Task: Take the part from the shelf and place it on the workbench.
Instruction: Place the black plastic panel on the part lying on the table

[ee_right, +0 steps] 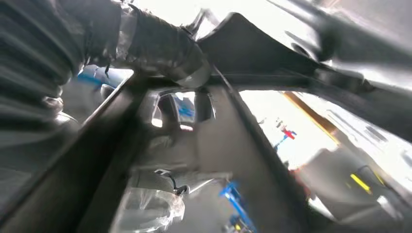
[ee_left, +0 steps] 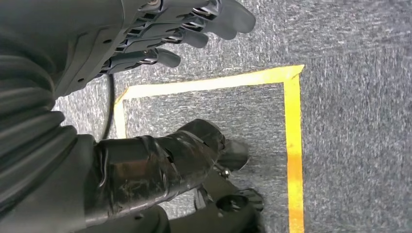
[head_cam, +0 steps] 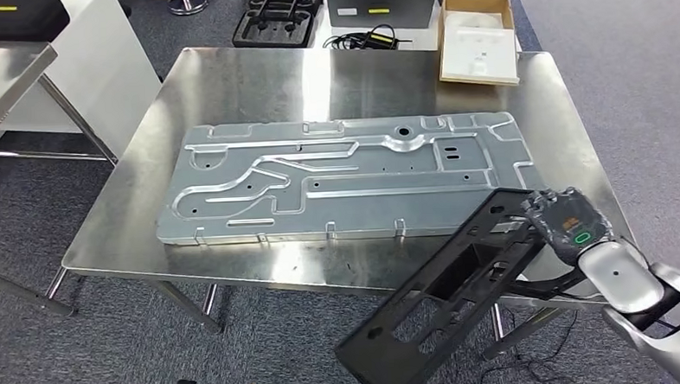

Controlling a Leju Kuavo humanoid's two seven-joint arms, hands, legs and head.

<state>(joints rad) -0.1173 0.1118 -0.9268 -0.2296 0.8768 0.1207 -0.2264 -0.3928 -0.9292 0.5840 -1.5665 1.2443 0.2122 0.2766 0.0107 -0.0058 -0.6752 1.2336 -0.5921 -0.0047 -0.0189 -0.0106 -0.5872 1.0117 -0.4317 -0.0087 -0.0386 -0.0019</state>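
I have the right robot hand (head_cam: 572, 225) gripping one end of the black plastic frame part (head_cam: 449, 287), fingers wrapped round its upper edge. The part slants down and away from that hand, mostly hanging off the near edge of the steel tabletop (head_cam: 254, 83), not yet resting on it. Just beyond the hand lies a large stamped metal panel (head_cam: 345, 179). My left robot hand (ee_left: 160, 39) hangs over carpet, fingers loosely apart, holding nothing. I judge the carry is ending; next I must lift and lay the part flat.
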